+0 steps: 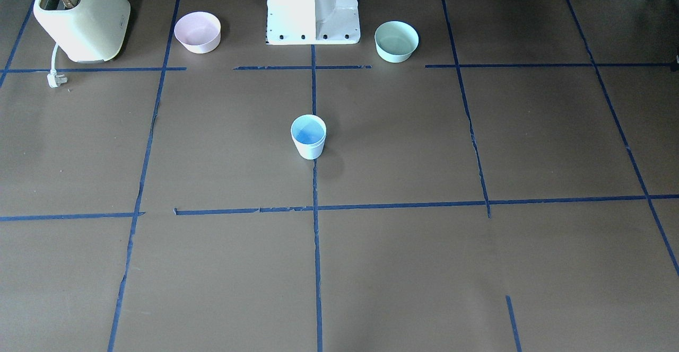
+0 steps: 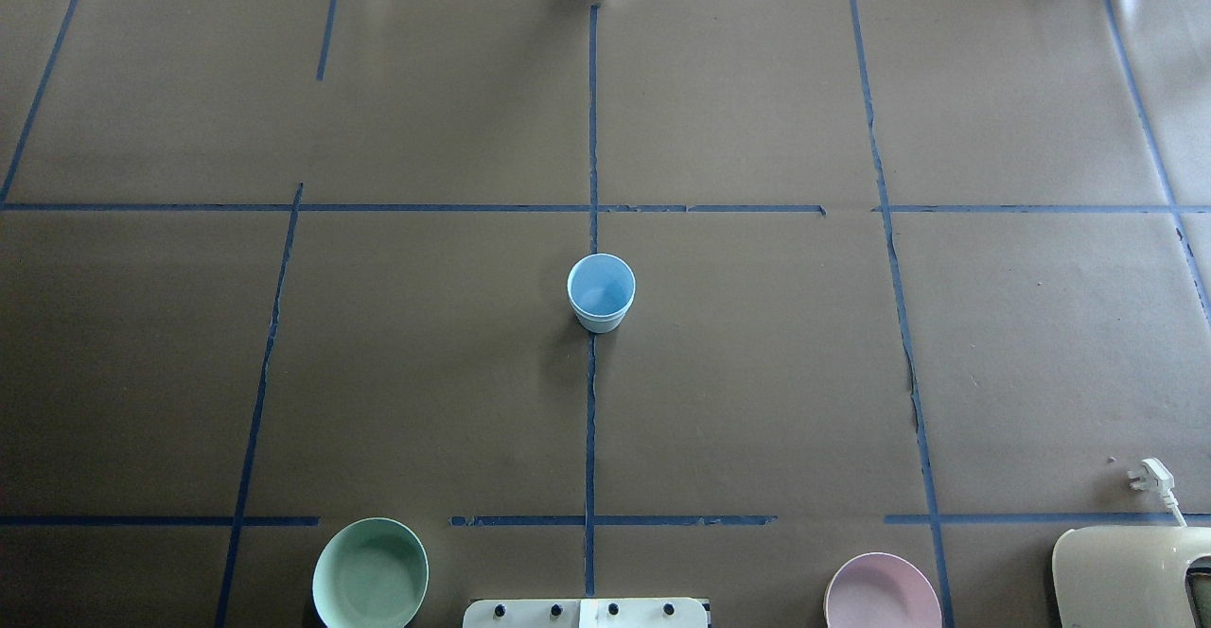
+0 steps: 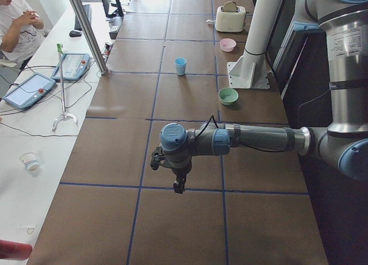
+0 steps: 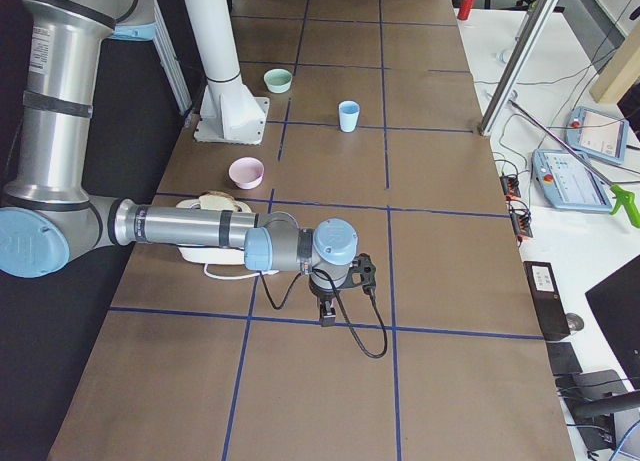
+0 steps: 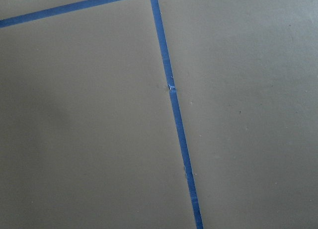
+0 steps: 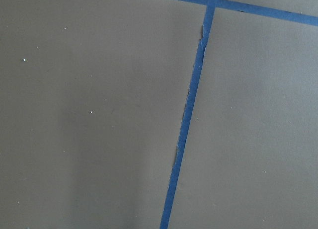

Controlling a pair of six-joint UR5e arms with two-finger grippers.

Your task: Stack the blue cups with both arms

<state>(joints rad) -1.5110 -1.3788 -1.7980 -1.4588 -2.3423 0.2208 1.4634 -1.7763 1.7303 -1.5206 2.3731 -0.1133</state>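
One pale-blue cup [image 1: 308,136] with a brighter blue inside stands upright on the centre tape line of the table. It also shows in the overhead view [image 2: 601,292], the left view [image 3: 180,65] and the right view [image 4: 348,115]. I see only one cup shape and cannot tell if a second is nested in it. My left gripper [image 3: 179,187] hangs over the table's left end, far from the cup. My right gripper [image 4: 326,316] hangs over the right end, also far off. I cannot tell whether either is open or shut. Both wrist views show only brown paper and blue tape.
A pink bowl [image 1: 198,32] and a mint-green bowl [image 1: 396,41] flank the white pedestal base [image 1: 313,7]. A cream toaster [image 1: 82,15] with its loose plug [image 1: 55,79] stands at the robot's right. A seated person [image 3: 17,23] is beside the table.
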